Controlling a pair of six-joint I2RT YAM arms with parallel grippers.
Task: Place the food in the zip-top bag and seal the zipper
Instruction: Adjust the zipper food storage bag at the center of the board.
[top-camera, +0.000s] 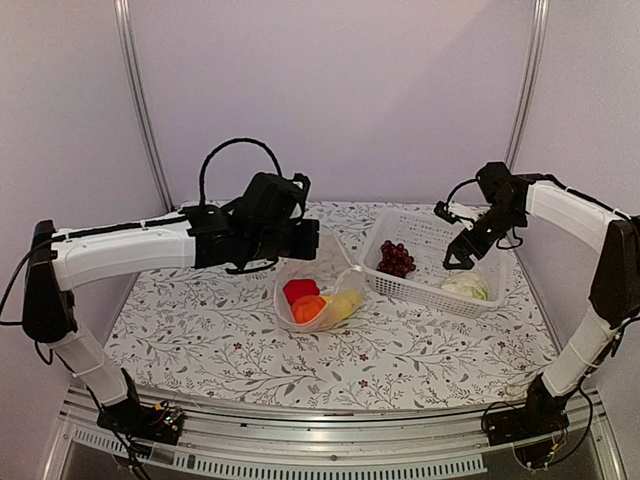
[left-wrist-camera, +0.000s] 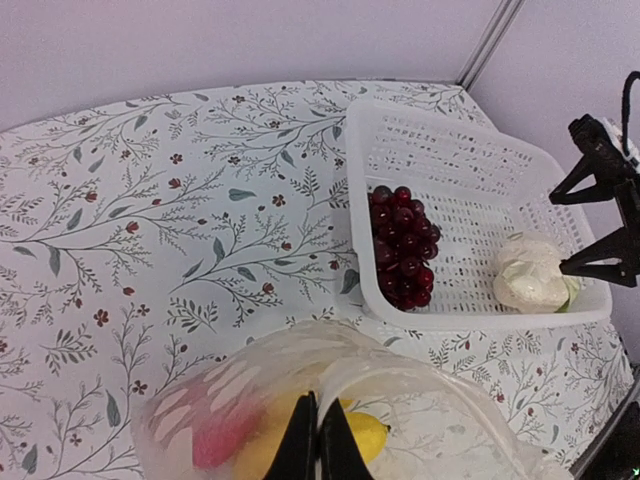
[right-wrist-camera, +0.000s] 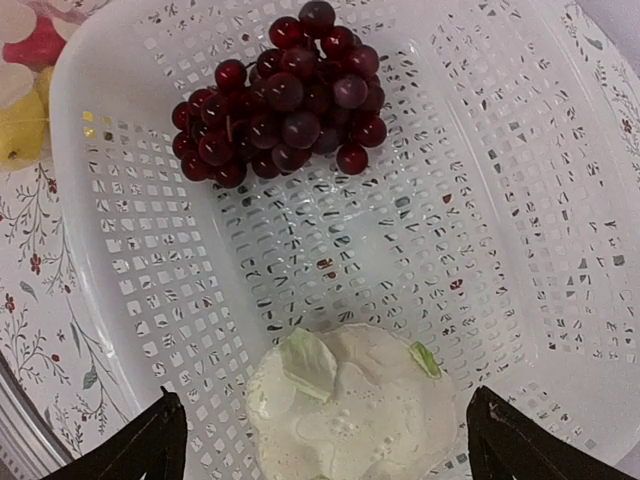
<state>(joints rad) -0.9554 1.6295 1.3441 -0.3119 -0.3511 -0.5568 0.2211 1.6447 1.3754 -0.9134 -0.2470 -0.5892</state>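
The clear zip-top bag (top-camera: 318, 295) lies mid-table with its mouth held up. Inside it are a red pepper (top-camera: 299, 289), an orange fruit (top-camera: 308, 308) and a yellow piece (top-camera: 345, 303). My left gripper (left-wrist-camera: 319, 440) is shut on the bag's upper mouth edge; the yellow piece (left-wrist-camera: 365, 433) shows just beyond the fingertips. A dark red grape bunch (right-wrist-camera: 285, 100) and a pale cabbage (right-wrist-camera: 350, 410) lie in the white basket (top-camera: 478, 297). My right gripper (right-wrist-camera: 325, 450) hangs open over the basket, its fingers on either side of the cabbage and apart from it.
The white slotted basket (left-wrist-camera: 470, 170) stands at the table's right rear, right beside the bag. The floral tablecloth (top-camera: 200, 330) covers the table. Metal corner posts (top-camera: 140, 100) rise behind the table.
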